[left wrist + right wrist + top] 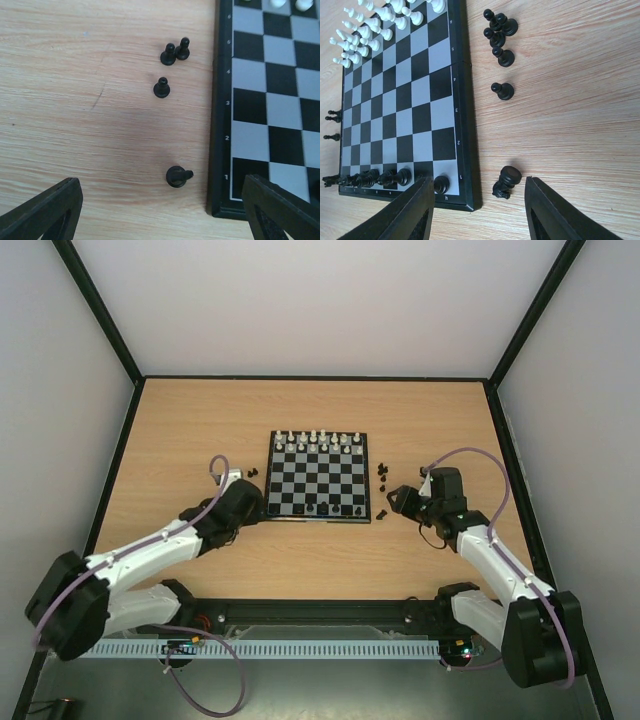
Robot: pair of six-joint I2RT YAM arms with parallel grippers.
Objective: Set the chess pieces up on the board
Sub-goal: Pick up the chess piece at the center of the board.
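Observation:
The board lies mid-table, with white pieces along its far rows and several black pieces on its near row. My left gripper is open and empty just left of the board's near corner. A fallen black pawn lies between its fingers, and three upright black pawns stand beyond it. My right gripper is open and empty, just right of the board's right near corner. A black piece lies tipped on the wood between its fingers. Several black pawns stand farther off.
In the top view the left gripper and right gripper flank the board's near corners. Loose black pieces lie left and right of the board. Pale enclosure walls border the wooden table.

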